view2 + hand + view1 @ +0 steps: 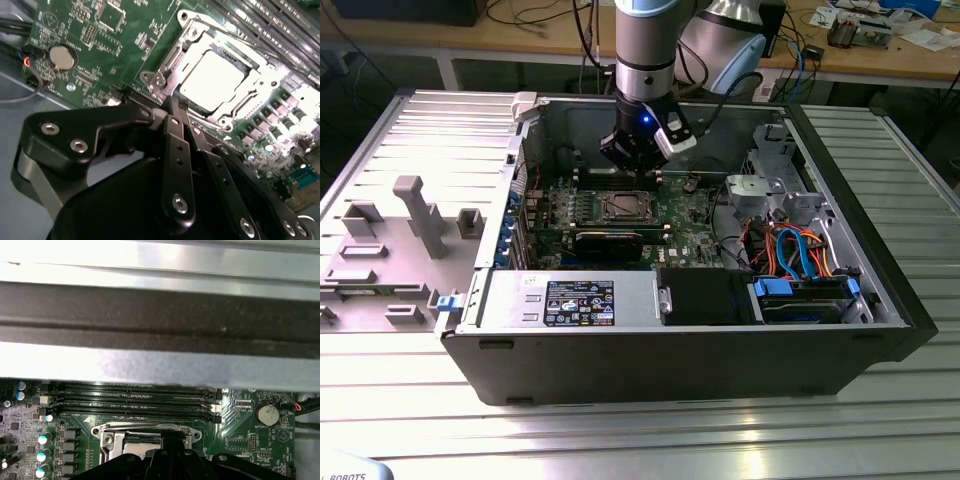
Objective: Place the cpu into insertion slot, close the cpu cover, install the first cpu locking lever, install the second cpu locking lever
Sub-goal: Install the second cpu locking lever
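The pincer point(175, 107) hangs inside the open computer case point(880, 300), fingers pressed together and holding nothing, tips just above the edge of the insertion slot point(165, 75). Directly beneath and ahead of the tips, the cpu point(215, 77) lies flat, face up, in the slot, with the cpu cover point(250, 85) closed around it. The memory slots point(135, 397) run lengthwise just beyond.

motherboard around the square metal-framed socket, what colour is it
Green motherboard, clearest in the second wrist view.
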Robot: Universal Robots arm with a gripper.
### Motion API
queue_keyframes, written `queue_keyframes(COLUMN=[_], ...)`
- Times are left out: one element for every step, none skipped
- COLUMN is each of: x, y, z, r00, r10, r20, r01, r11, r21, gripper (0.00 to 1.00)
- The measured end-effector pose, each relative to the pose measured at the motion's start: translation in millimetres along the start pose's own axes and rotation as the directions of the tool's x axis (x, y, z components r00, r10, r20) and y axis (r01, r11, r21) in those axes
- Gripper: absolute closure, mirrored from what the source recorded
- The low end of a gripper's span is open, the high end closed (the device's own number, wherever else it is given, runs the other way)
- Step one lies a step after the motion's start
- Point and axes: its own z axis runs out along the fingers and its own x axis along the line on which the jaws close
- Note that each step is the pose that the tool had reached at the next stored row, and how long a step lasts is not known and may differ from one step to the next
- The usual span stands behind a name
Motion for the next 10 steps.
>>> queue_keyframes(x=[0.1,0.1,0.2,0.1,0.2,0.2,0.1,0.2,0.3,0.3], y=[-1.1,-1.5,-1.9,-2.3,-2.6,-3.2,-3.9,-4.4,-4.6,-4.8], z=[0.0,0.0,-0.1,-0.2,-0.2,-0.1,0.0,0.1,0.1,0.0], r00=[1.0,1.0,1.0,1.0,1.0,1.0,1.0,1.0,1.0,1.0], r10=[0.0,0.0,0.0,0.0,0.0,-0.001,-0.001,-0.001,-0.001,-0.001], r20=[0.0,-0.0003,-0.0005,-0.0007,-0.0008,-0.0009,-0.0009,-0.001,-0.001,-0.0012], r01=[0.0,0.0,0.0,0.0,0.0,0.001,0.001,0.001,0.001,0.001], r11=[1.0,1.0,1.0,0.9999,0.9999,0.9998,0.9998,0.9998,0.9997,0.9997], r21=[0.0032,0.0062,0.009,0.0119,0.0147,0.0182,0.0198,0.0213,0.0226,0.0241], gripper=[0.89,0.89,0.89,0.89,0.89,0.89,0.89,0.89,0.89,0.89])
